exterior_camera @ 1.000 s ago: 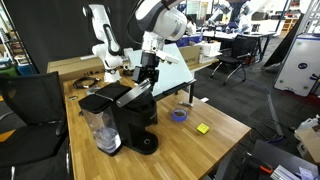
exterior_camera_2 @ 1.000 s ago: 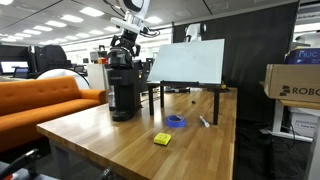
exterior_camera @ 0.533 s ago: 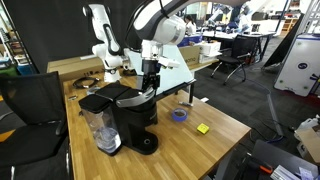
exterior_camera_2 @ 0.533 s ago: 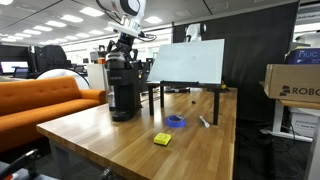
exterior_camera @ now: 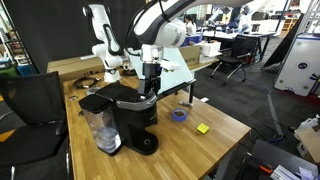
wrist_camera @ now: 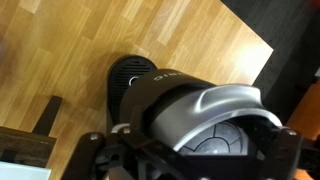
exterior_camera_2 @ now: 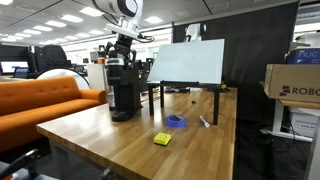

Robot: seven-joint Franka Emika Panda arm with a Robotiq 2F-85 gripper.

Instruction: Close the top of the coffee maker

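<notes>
Though it sat in shadow, the top [exterior_camera: 128, 96] looked flat, black and rounded at its front, lying roughly level across the coffee maker [exterior_camera: 135, 125] on the wooden table [exterior_camera: 225, 135]. The gripper [exterior_camera: 150, 88] came straight down at the top's 2 o'clock edge, its tips at the lid's surface. Its jaws were spread fully open. In the wrist view the coffee maker [wrist_camera: 165, 90] filled the lower part of the frame from above. A clear water tank [exterior_camera: 100, 130] stood at the machine's 8 o'clock, a blue tape roll [exterior_camera: 180, 115] at 3 o'clock, and a yellow block [exterior_camera: 202, 128] at 4 o'clock.
</notes>
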